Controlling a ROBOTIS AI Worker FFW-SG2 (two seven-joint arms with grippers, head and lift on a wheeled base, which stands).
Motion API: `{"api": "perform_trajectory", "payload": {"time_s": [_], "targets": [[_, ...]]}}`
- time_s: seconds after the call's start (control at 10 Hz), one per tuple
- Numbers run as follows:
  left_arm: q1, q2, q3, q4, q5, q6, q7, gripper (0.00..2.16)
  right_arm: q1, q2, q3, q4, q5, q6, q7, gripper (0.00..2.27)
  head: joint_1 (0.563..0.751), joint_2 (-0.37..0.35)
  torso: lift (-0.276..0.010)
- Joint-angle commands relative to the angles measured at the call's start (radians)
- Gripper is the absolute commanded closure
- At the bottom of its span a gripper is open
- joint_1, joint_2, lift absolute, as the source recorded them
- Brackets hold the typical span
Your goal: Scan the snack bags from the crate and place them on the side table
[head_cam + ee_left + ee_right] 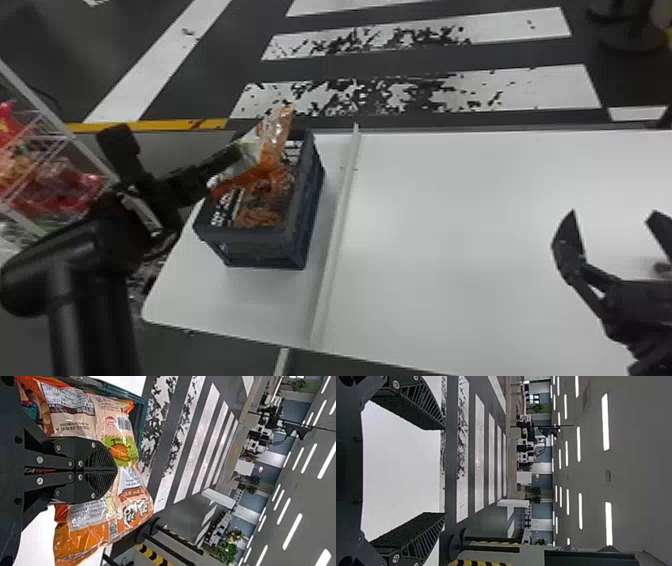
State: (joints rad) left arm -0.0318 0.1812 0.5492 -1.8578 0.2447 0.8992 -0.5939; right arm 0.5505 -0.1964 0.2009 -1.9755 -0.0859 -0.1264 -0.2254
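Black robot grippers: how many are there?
2: the black left gripper, shut, by the dark blue plastic crate; the black right gripper, open, over the white table.

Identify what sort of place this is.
Probably a large indoor hall, perhaps a test or demonstration space: rows of ceiling lights run overhead, crosswalk-like white stripes mark the dark floor, and there is yellow-and-black hazard striping.

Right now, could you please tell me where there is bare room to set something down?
The widest bare patch of the table lies between the raised strip and the right fingers. A smaller one lies between the crate and the near edge, left of the strip. The crate is crowded with snack bags, and the left fingers are at them.
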Motion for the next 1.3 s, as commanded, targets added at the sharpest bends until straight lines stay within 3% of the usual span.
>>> {"api": "perform_trajectory", "payload": {"time_s": [0.0,0.1,0.3,0.5,0.8,1.0,1.2], "targets": [[0.029,-0.008,0.005,-0.098,0.044,0.051,0.008,2.13,0.0,0.0,0.0,-0.003,0.0,0.0,0.0,0.11,0.695,0.266,-0.05],[0.044,-0.023,-0.002,-0.149,0.067,0.076,0.013,2.13,0.002,0.0,0.0,-0.006,0.0,0.0,0.0,0.11,0.695,0.258,-0.05],[0.069,-0.059,-0.048,-0.242,0.067,0.103,0.022,2.13,0.005,0.0,0.0,-0.013,0.0,0.0,0.0,0.11,0.695,0.232,-0.05],[0.079,-0.098,-0.146,-0.291,0.053,0.125,0.028,2.13,0.005,0.0,0.0,-0.016,0.0,0.0,0.0,0.11,0.695,0.178,-0.05],[0.082,-0.166,-0.359,-0.285,-0.041,0.106,0.034,2.13,0.005,0.0,0.0,-0.019,0.0,0.0,-0.002,0.11,0.695,0.068,-0.05],[0.09,-0.184,-0.512,-0.228,-0.111,0.054,0.057,2.13,0.005,0.0,-0.002,-0.019,-0.002,-0.003,-0.002,0.11,0.695,-0.009,-0.05],[0.096,-0.184,-0.632,-0.161,-0.139,-0.004,0.091,2.13,0.003,0.0,-0.002,-0.017,-0.003,-0.003,-0.002,0.11,0.695,-0.098,-0.05]]}}
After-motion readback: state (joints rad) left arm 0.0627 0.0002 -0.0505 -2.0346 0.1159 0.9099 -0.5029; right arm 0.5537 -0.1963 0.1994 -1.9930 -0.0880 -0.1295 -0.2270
